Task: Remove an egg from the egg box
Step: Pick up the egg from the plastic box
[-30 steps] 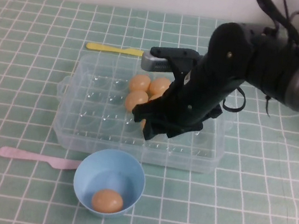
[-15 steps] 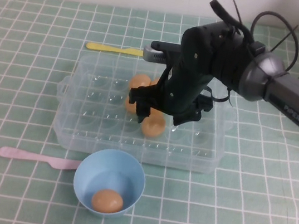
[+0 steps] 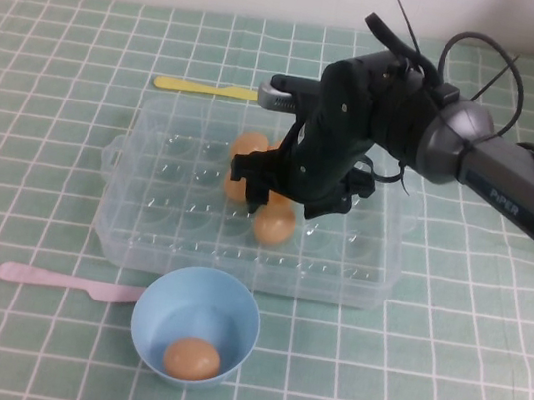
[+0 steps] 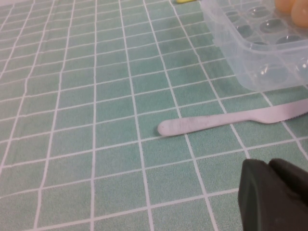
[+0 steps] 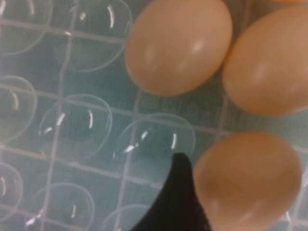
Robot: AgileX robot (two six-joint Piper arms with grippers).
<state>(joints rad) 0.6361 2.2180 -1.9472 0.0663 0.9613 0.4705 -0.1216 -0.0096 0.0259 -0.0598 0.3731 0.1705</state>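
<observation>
The clear egg box (image 3: pixel 112 227) stands mid-table. Several orange-tan eggs sit in its middle cups; one egg (image 3: pixel 274 223) lies nearest the front, others (image 3: pixel 250 144) behind it. My right gripper (image 3: pixel 285 198) is down inside the box over the eggs, its jaws open. In the right wrist view one dark finger (image 5: pixel 175 202) rests against the side of an egg (image 5: pixel 248 180); two more eggs (image 5: pixel 178 45) lie beyond it, and the other finger is out of frame. My left gripper (image 4: pixel 274 195) is shut and empty, low over the tablecloth near the table's front left.
A light blue bowl (image 3: pixel 154 314) holding one egg (image 3: pixel 191 358) stands just in front of the box. A pink plastic knife (image 3: pixel 64 281) lies left of the bowl, also in the left wrist view (image 4: pixel 221 121). A yellow utensil (image 3: pixel 203 88) lies behind the box.
My right arm has swung back and lowered its gripper among the eggs; over the last half second it barely moved. The front egg now shows uncovered. The left arm is still.
</observation>
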